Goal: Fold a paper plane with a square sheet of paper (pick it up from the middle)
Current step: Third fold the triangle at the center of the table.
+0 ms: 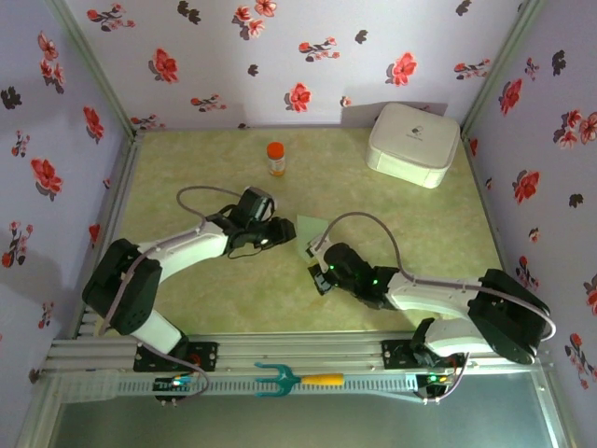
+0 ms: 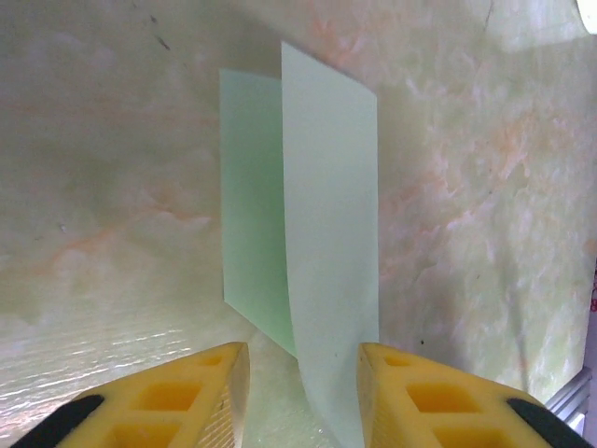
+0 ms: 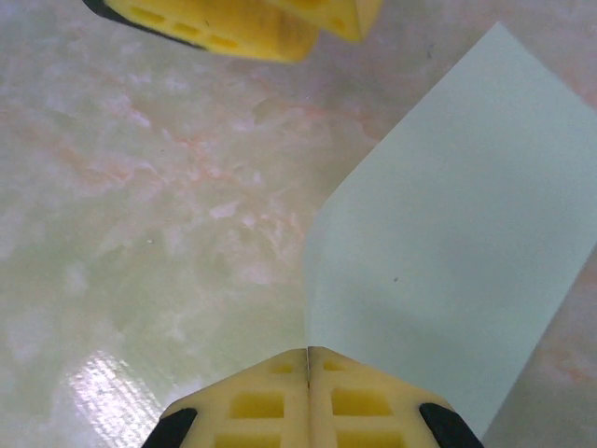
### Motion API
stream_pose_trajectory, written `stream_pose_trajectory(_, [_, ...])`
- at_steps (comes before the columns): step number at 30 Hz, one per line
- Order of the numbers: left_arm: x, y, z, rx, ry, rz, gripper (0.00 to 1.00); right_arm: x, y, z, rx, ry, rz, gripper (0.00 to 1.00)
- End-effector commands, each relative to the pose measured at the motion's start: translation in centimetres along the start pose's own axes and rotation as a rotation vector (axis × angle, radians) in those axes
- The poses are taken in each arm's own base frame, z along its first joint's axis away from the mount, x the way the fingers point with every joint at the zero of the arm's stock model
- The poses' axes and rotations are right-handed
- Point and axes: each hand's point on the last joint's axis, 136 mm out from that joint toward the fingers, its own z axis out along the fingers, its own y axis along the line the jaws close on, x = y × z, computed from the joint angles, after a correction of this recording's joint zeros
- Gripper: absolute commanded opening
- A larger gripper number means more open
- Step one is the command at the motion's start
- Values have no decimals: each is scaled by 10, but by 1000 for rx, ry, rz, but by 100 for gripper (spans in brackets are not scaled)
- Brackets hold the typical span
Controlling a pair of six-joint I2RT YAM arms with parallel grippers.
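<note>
The square sheet of paper, pale mint green, is bent along one crease between my two grippers at the table's middle. In the left wrist view one half of the sheet stands up and the other half lies behind it. My left gripper is open, and the raised half runs between its yellow fingers, close to the right one. My right gripper is shut on the sheet's edge. The left gripper's fingers show at the top of the right wrist view. No paper plane is in view.
An orange-capped bottle stands at the back centre. A white rounded box sits at the back right. A teal fork-shaped tool with a yellow handle lies on the front rail. Flowered walls close in three sides.
</note>
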Motion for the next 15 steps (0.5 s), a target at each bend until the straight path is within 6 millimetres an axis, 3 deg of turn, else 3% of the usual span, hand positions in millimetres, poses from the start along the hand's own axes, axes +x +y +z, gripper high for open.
stream_pose_trajectory(1, [-9,1,-12,-33,-34,32,36,-4,23,-5,-172,46,133,2])
stream_pose_trajectory(9, [-11,-10,-10,-1,-16,53,28,-12,31,-5,-304,74,264,2])
stream_pose_trajectory(15, [-12,-20,-5,41,6,68,18,-9,37,-8,-361,88,269,0])
